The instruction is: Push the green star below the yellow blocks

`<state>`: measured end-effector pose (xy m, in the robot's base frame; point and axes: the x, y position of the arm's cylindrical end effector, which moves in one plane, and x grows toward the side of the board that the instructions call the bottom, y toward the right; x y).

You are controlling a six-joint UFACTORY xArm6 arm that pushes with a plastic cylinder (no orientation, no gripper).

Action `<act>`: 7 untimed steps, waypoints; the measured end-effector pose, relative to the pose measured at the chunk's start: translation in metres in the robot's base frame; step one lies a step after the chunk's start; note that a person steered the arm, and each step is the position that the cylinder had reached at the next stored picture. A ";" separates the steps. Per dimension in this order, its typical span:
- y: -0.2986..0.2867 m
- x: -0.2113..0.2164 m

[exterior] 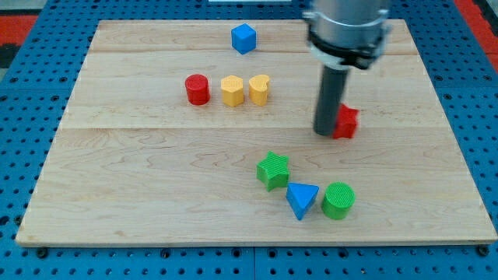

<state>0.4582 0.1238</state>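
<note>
My tip, a bare rod holding nothing, touches the red block at its right, with the green star below-left beside the blue triangle, which a careless push could drag toward the yellow blocks.

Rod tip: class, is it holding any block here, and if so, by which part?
Nothing is held; the rod cannot grip. My tip stands on the board beside the red block, at its left side, well above and right of the green star.
</note>
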 end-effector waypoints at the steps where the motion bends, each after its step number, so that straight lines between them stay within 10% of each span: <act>1: 0.016 0.051; 7: -0.297 0.065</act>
<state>0.5229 -0.1729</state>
